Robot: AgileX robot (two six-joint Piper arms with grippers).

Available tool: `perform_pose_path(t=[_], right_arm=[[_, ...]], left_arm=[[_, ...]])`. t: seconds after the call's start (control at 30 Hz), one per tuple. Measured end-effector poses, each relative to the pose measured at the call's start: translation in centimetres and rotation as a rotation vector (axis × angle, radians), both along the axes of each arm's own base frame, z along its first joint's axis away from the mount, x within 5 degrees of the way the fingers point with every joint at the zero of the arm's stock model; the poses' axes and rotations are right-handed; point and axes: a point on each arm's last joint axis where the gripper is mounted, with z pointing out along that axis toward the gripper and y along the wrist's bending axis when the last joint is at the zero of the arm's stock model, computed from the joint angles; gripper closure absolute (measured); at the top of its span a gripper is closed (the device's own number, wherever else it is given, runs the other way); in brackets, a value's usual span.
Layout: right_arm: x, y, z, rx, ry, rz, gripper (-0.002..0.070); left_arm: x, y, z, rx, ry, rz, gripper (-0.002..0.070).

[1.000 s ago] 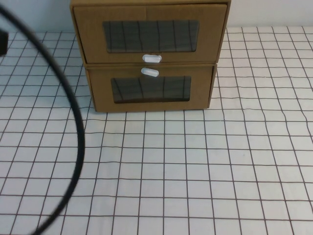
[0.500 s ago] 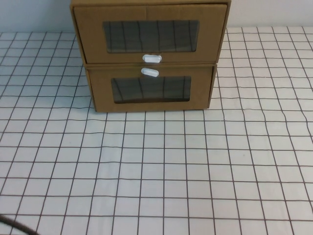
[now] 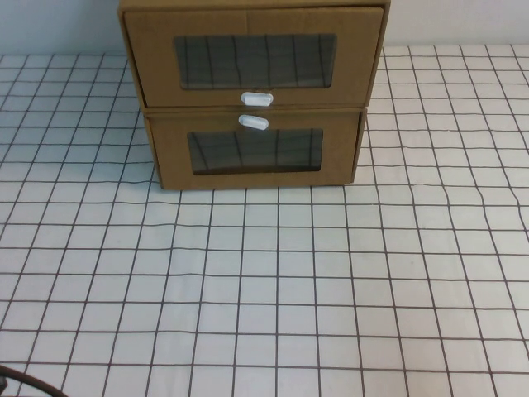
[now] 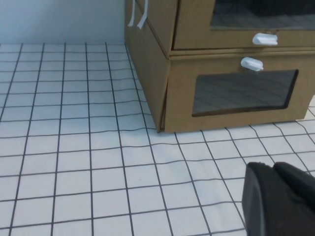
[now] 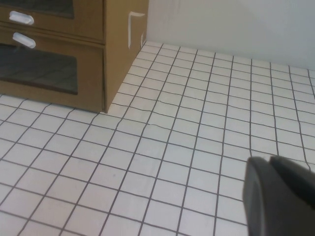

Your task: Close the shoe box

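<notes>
The shoe box (image 3: 149, 58) is the upper of two stacked brown cardboard boxes at the table's far edge. Its white pull tab (image 3: 257, 99) sits just below its clear window (image 3: 254, 60). Its drawer front looks about flush with the box below. The left wrist view shows it (image 4: 194, 24) with its tab (image 4: 265, 39); the right wrist view shows its corner (image 5: 91, 19). My left gripper (image 4: 272, 166) hovers shut over the cloth, well short of the boxes to their left. My right gripper (image 5: 269, 160) is shut, low and off to their right. Neither gripper appears in the high view.
The twin brown box (image 3: 169, 153) lies underneath, its white tab (image 3: 254, 122) above its window. A white cloth with a dark grid (image 3: 273, 281) covers the table. A bit of black cable (image 3: 25, 382) shows at the near left corner. A pale wall stands behind.
The black cable that arced across the left of the high view has swung out, leaving only a sliver at the bottom left corner. The boxes have not moved.
</notes>
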Motion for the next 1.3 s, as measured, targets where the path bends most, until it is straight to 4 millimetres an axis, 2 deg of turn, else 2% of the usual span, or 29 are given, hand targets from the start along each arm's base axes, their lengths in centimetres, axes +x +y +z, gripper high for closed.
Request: perform_pose_path(t=[0.97,1.13,1.3], right_arm=[[0.0,0.0,-0.1,0.0,0.002,0.001,0.0689],[0.0,0.0,-0.1,0.0,0.002,0.001,0.0689],[0.0,0.0,-0.1,0.0,0.002,0.001,0.069]], left_arm=[[0.2,0.1,0.1,-0.012,-0.029,0.019,0.068],[-0.6,0.2,-1.1,-0.014,-0.052,0.024,0.068],[-1.0,0.7,-3.3,-0.013,-0.147,0.088,0.068]])
